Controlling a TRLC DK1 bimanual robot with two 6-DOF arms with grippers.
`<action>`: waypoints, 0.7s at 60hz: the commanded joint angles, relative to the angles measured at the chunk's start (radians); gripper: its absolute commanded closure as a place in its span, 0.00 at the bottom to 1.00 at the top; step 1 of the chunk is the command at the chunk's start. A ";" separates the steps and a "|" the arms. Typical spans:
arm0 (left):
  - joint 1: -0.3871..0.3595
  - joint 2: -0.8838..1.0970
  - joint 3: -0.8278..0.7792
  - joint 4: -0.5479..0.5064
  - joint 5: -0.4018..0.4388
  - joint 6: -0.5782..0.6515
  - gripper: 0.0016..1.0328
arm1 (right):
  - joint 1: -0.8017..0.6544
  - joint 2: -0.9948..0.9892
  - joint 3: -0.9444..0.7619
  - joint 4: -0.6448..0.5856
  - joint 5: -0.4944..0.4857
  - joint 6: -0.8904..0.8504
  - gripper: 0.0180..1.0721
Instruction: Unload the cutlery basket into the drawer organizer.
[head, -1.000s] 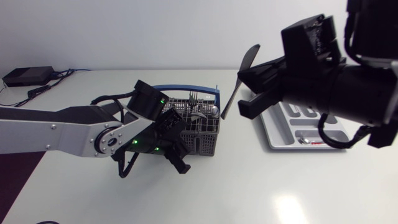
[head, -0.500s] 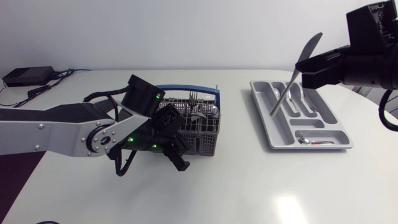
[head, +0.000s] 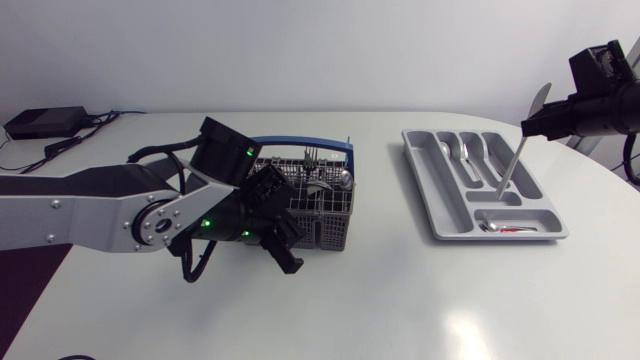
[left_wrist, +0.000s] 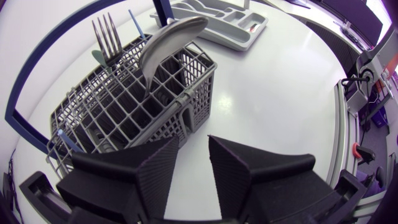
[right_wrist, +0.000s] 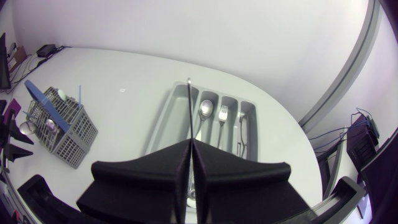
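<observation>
The grey cutlery basket (head: 322, 208) with a blue handle stands mid-table and holds a fork (left_wrist: 106, 31), a large spoon (left_wrist: 168, 40) and other pieces. My left gripper (head: 287, 242) is at the basket's near-left corner, open, with only bare table between its fingers (left_wrist: 158, 177). The grey drawer organizer (head: 426, 202) lies to the right with spoons in its long compartments and a small red-handled piece in the front one. My right gripper (head: 531, 121) hangs over the organizer's right side, shut on a table knife (head: 512, 155) that tilts down toward it. The knife (right_wrist: 189, 109) shows edge-on in the right wrist view.
A black box (head: 42, 122) with cables sits at the table's back left corner. The table's curved right edge runs close past the organizer (right_wrist: 163, 121). The basket (right_wrist: 59, 124) lies far off to the side in the right wrist view.
My right arm has carried the knife from beside the basket rightward to over the organizer. The left arm has barely shifted beside the basket.
</observation>
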 joint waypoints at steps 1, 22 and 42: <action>-0.002 -0.017 -0.033 0.004 -0.006 0.015 0.66 | -0.042 0.061 0.066 -0.011 -0.008 -0.041 0.94; -0.002 -0.017 -0.043 0.008 -0.006 0.025 0.66 | -0.121 0.248 0.219 -0.033 0.003 -0.073 0.94; -0.002 -0.043 -0.059 0.008 -0.006 0.028 0.66 | -0.184 0.412 0.381 -0.072 0.004 -0.096 0.94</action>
